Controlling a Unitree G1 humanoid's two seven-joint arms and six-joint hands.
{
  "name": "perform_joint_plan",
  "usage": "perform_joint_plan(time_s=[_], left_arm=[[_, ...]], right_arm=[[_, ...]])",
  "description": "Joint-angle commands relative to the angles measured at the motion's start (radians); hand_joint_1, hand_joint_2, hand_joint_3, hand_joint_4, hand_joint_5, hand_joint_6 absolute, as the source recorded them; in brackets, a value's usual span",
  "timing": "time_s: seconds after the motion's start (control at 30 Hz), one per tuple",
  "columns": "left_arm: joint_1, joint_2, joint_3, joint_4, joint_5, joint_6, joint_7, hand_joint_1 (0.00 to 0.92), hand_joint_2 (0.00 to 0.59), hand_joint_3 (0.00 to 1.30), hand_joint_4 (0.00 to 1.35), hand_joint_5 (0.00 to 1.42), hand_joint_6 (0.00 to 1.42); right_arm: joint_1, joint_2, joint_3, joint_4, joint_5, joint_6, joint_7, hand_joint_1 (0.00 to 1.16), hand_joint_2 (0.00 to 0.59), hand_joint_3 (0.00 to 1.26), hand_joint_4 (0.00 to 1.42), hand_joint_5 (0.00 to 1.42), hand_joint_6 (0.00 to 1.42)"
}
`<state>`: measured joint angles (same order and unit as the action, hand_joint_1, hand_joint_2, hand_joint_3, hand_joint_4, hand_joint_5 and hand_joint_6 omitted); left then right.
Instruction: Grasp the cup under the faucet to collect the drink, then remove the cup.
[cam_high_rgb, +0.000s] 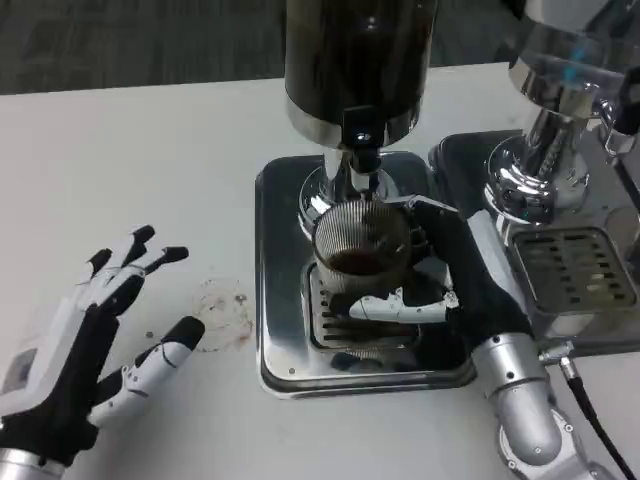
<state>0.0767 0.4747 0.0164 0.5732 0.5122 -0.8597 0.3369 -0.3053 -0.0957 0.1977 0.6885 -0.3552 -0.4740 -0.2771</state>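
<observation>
Cup: one, clear ribbed glass, upright, dark drink in its lower part. Head view: stands on the drain grille of the chrome drip tray, directly beneath the faucet of the dark dispenser. Long axis vertical.

Right hand: one, wrapped round the cup from its right and near side, white fingers curled against the lower wall; it holds the cup. The cup already lies within these fingers; removal likely means drawing it near and clear of the faucet.

Left hand: one, well apart to the left above the white surface, fingers spread, holding nothing.

Second dispenser: one, far right, with its own tray.
</observation>
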Motion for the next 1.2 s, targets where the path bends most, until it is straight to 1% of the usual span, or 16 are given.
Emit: perform_joint_plan(time_s=[0.03, 0.27, 0.47, 0.63, 0.9, 1.2], left_arm=[[-0.017, 0.013, -0.013, 0.023, -0.021, -0.018, -0.012, 0.0, 0.201, 0.26, 0.0, 0.09, 0.0], [-0.029, 0.015, -0.022, 0.033, -0.021, -0.021, -0.018, 0.0, 0.202, 0.27, 0.0, 0.09, 0.0], [-0.036, 0.018, -0.034, 0.047, -0.025, -0.034, -0.019, 0.0, 0.202, 0.27, 0.0, 0.1, 0.0], [-0.044, 0.016, -0.041, 0.058, -0.025, -0.042, -0.02, 0.0, 0.202, 0.27, 0.0, 0.1, 0.0], [-0.056, 0.015, -0.052, 0.075, -0.027, -0.055, -0.024, 0.0, 0.203, 0.27, 0.0, 0.1, 0.0], [-0.074, 0.016, -0.069, 0.101, -0.034, -0.069, -0.03, 0.0, 0.199, 0.27, 0.0, 0.09, 0.0]], right_arm=[[0.018, -0.003, -0.015, -0.051, 0.002, 0.001, -0.012, 1.04, 0.057, 0.72, 0.73, 0.71, 0.67], [0.045, -0.002, -0.026, -0.102, 0.006, 0.012, -0.002, 1.04, 0.053, 0.73, 0.74, 0.72, 0.68], [0.081, 0.005, -0.042, -0.186, 0.036, 0.058, 0.048, 1.04, 0.052, 0.73, 0.75, 0.72, 0.68], [0.108, -0.002, -0.042, -0.247, 0.025, 0.094, 0.065, 1.04, 0.052, 0.73, 0.75, 0.73, 0.69], [0.19, -0.002, -0.034, -0.361, 0.013, 0.135, 0.079, 1.04, 0.052, 0.74, 0.75, 0.74, 0.69], [0.265, -0.005, -0.034, -0.462, -0.001, 0.157, 0.085, 1.03, 0.05, 0.74, 0.77, 0.75, 0.72]])
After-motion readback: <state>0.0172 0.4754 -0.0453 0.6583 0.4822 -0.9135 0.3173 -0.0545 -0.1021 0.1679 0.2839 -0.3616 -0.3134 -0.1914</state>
